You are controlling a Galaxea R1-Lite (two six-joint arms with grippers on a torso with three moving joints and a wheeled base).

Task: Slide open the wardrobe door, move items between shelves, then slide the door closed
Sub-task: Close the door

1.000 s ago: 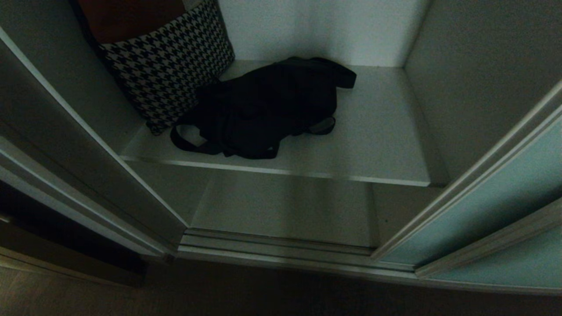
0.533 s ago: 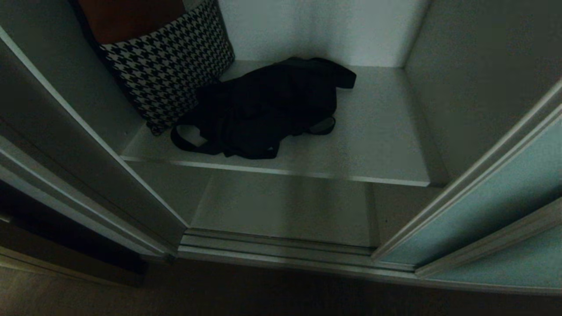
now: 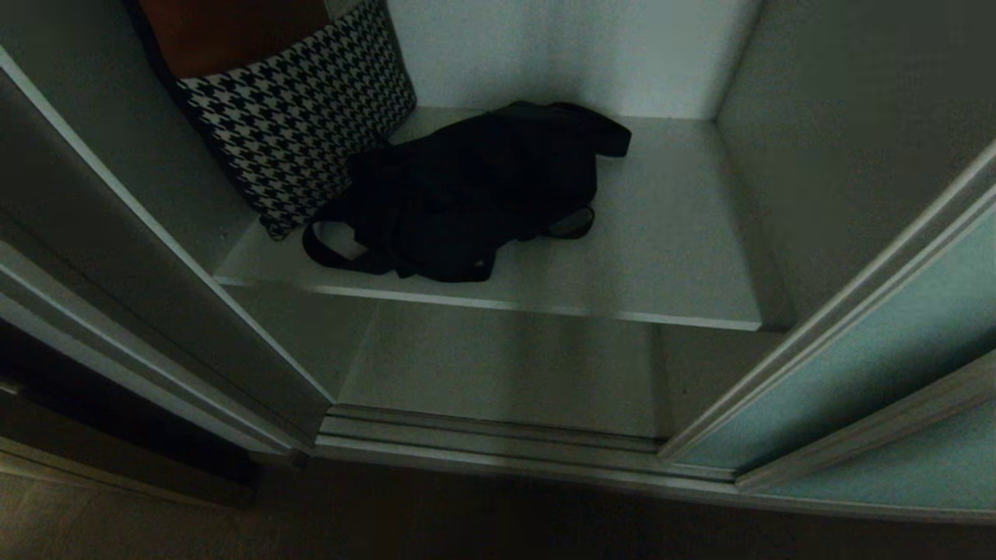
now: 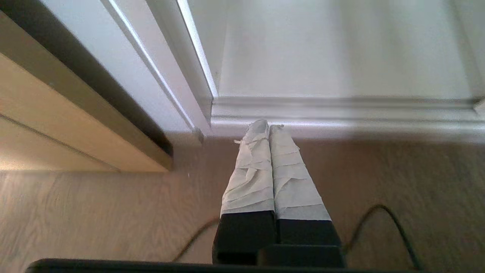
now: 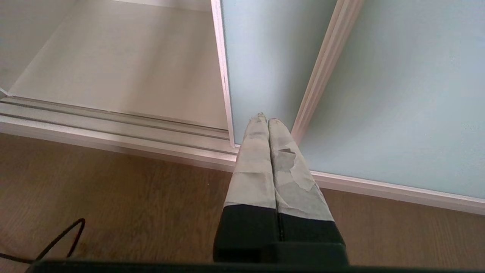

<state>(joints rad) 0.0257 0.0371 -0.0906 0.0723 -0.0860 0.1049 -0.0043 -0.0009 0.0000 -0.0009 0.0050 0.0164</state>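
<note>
The sliding wardrobe door [image 3: 856, 358], a pale blue-green panel, stands pushed to the right, so the compartment is open. A floppy black bag [image 3: 467, 194] lies on the upper shelf [image 3: 669, 257], its strap looped toward the front edge. Below it is the bare lower shelf [image 3: 506, 373]. Neither arm shows in the head view. My left gripper [image 4: 268, 123] is shut and empty, low over the wooden floor just before the wardrobe's bottom track [image 4: 341, 113]. My right gripper [image 5: 264, 120] is shut and empty, pointing at the foot of the sliding door [image 5: 265, 57].
A black-and-white houndstooth cushion [image 3: 303, 109] leans in the shelf's left corner, touching the bag, with something orange [image 3: 226, 31] behind it. A beige cabinet front [image 4: 57, 125] stands left of the wardrobe. Dark cables [image 4: 382, 212] [image 5: 57, 239] lie on the floor.
</note>
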